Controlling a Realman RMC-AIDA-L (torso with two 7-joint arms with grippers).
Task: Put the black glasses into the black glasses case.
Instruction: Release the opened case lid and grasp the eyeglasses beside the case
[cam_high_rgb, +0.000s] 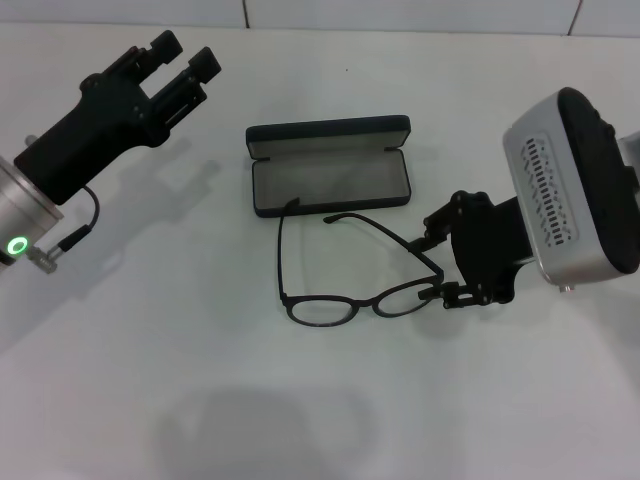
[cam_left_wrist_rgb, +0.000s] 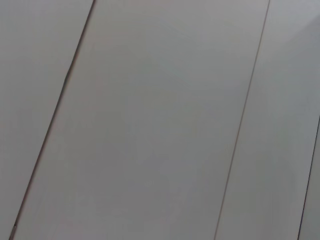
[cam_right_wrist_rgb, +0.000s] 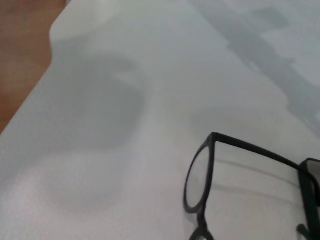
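Note:
The black glasses (cam_high_rgb: 322, 309) lie unfolded on the white table, lenses toward me. One temple tip rests on the front edge of the black glasses case (cam_high_rgb: 330, 183), which lies open just behind them with its grey lining up. My right gripper (cam_high_rgb: 436, 268) is low at the glasses' right hinge and grips them, one finger on each side of the temple end. In the right wrist view one lens of the glasses (cam_right_wrist_rgb: 198, 175) shows close up. My left gripper (cam_high_rgb: 183, 58) hangs raised at the far left, open and empty, well away from the case.
The white table (cam_high_rgb: 200, 400) spreads in front of and to the left of the glasses. In the right wrist view the table's edge (cam_right_wrist_rgb: 47, 60) and brown floor show. The left wrist view shows only pale panels with thin seams.

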